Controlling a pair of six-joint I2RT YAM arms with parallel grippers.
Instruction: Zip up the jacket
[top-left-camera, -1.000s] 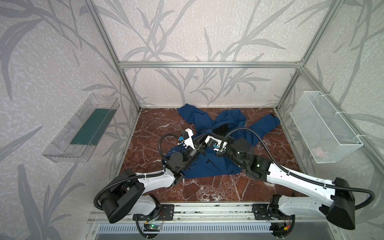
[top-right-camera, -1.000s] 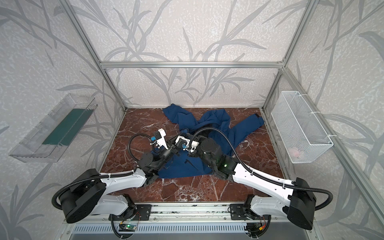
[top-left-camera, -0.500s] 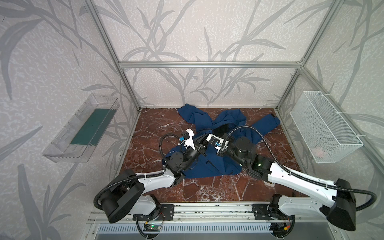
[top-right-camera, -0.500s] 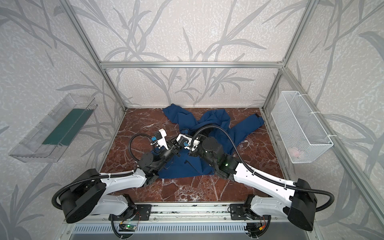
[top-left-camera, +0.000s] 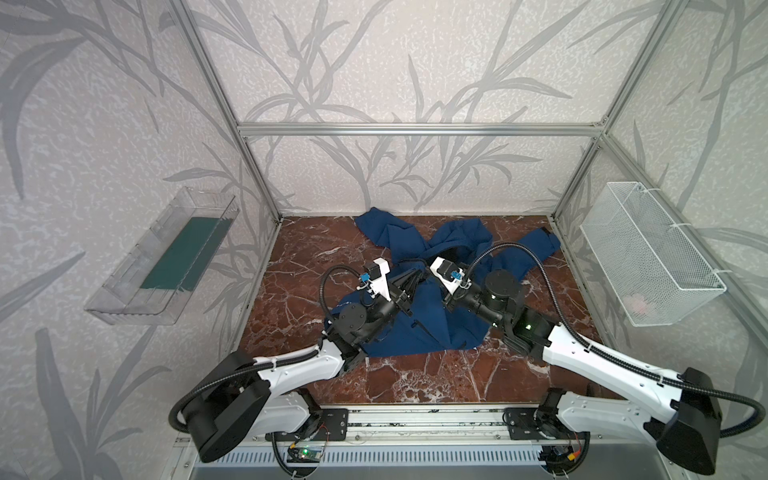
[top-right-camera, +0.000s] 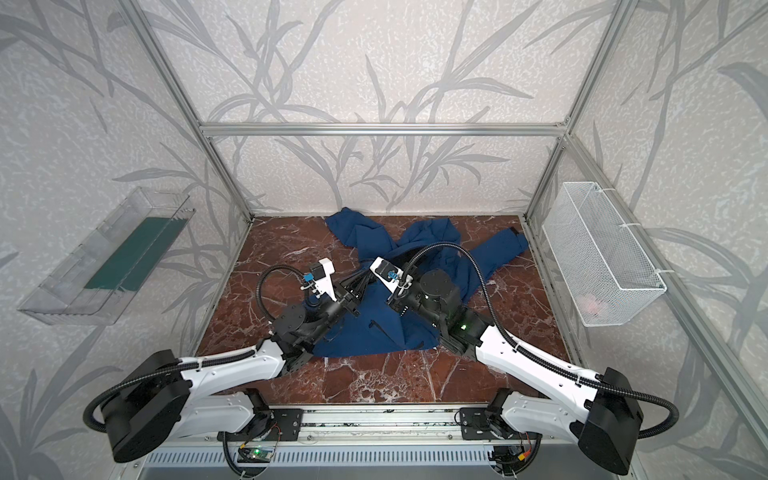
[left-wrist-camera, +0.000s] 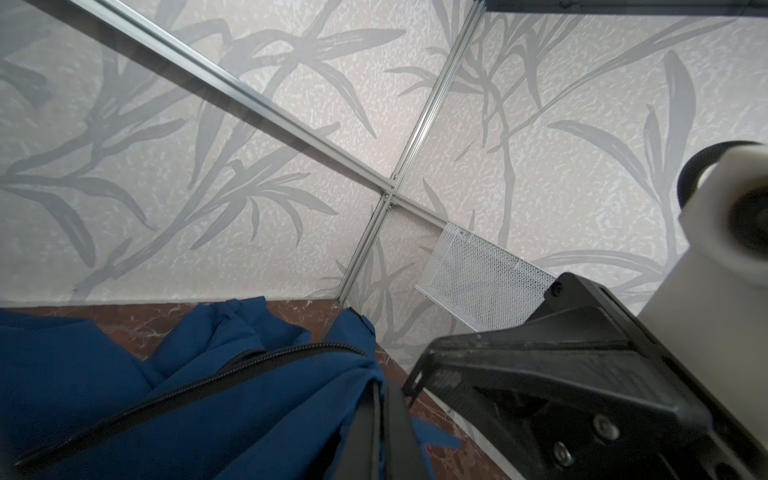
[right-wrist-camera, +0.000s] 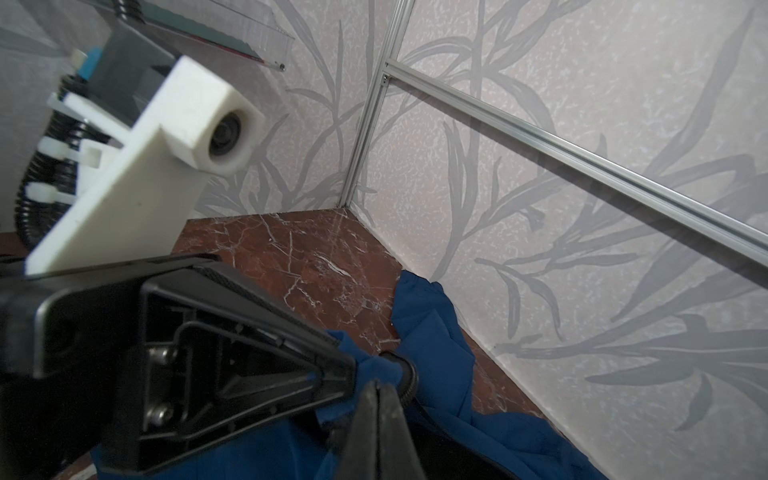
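Observation:
The navy blue jacket (top-left-camera: 419, 328) (top-right-camera: 374, 328) lies crumpled on the red marble floor, sleeves spread toward the back wall. Both grippers meet over its middle, tip to tip. My left gripper (top-left-camera: 415, 277) (top-right-camera: 360, 277) (left-wrist-camera: 380, 384) is shut, with a fold of blue fabric pinched between its fingers and lifted. The dark zipper (left-wrist-camera: 249, 361) runs along the edge beside it. My right gripper (top-left-camera: 430, 277) (top-right-camera: 374, 275) (right-wrist-camera: 376, 388) is shut on a bunched bit of the jacket, right by a curved stretch of zipper (right-wrist-camera: 409, 376). The slider is hidden.
A clear plastic tray (top-left-camera: 166, 266) with a green base hangs on the left wall. On the right wall hangs a white wire basket (top-left-camera: 648, 257). Aluminium frame posts stand at the back corners. Bare marble floor (top-left-camera: 415, 382) shows in front of the jacket.
My right gripper has closed its fingers on the jacket and shifted slightly away from the left gripper. The left gripper has kept its grip and place.

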